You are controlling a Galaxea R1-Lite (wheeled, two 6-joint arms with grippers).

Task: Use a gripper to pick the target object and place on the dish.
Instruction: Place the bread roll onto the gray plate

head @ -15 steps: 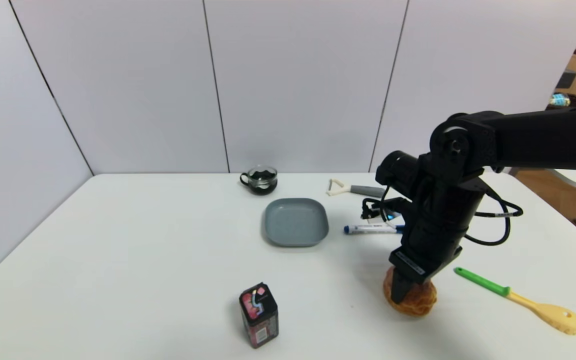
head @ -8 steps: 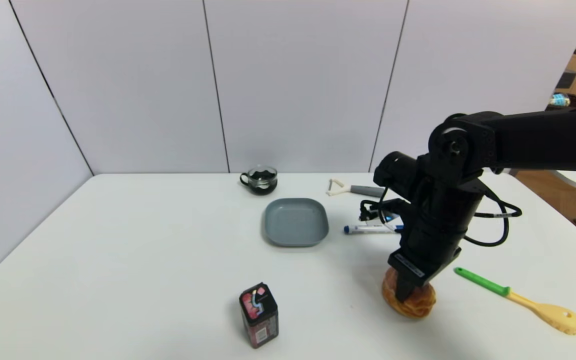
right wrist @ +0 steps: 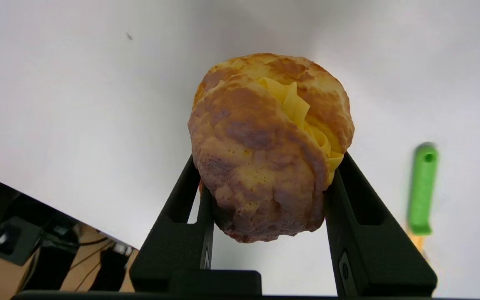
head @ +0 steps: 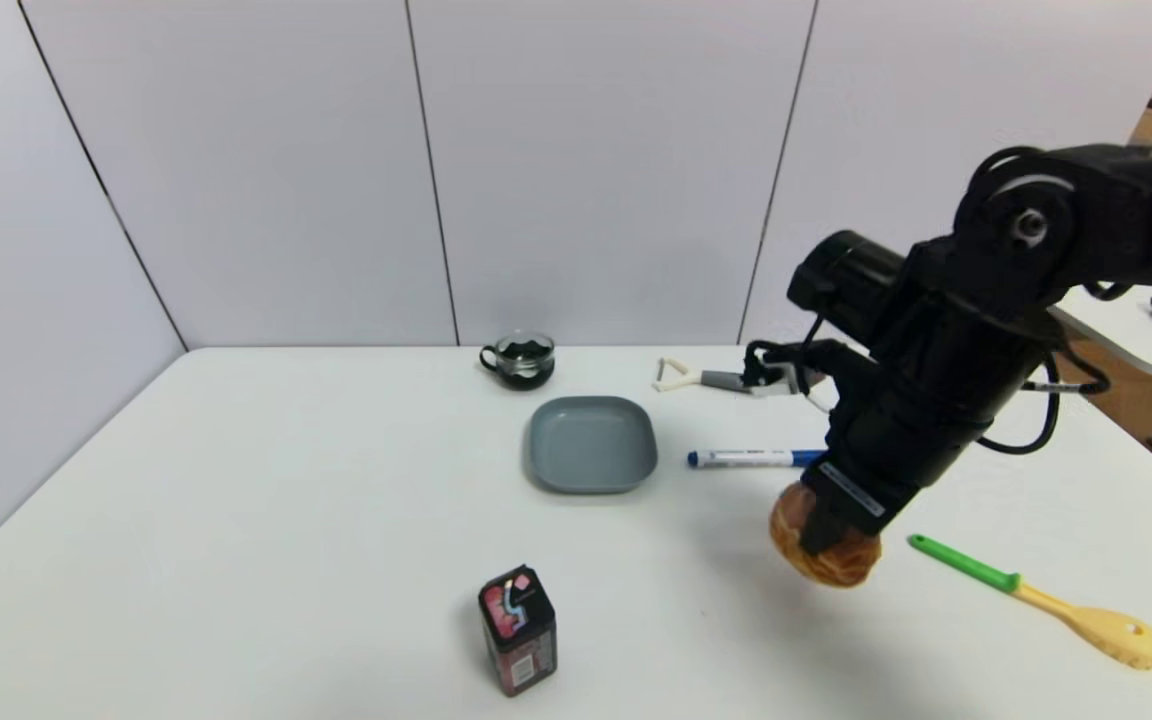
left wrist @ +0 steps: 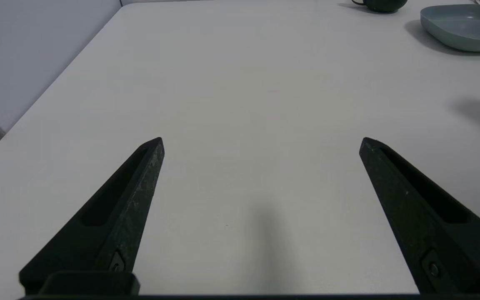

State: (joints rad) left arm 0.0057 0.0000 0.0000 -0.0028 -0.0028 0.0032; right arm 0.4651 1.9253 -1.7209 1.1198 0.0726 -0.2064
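right gripper: clenched on the bun, lifted off the table
dish: at your 10 o'clock from the bun
risk: soft crust could slip if you swing fast

You'll find no legible text: the right gripper's white label and the marker's print are unreadable.
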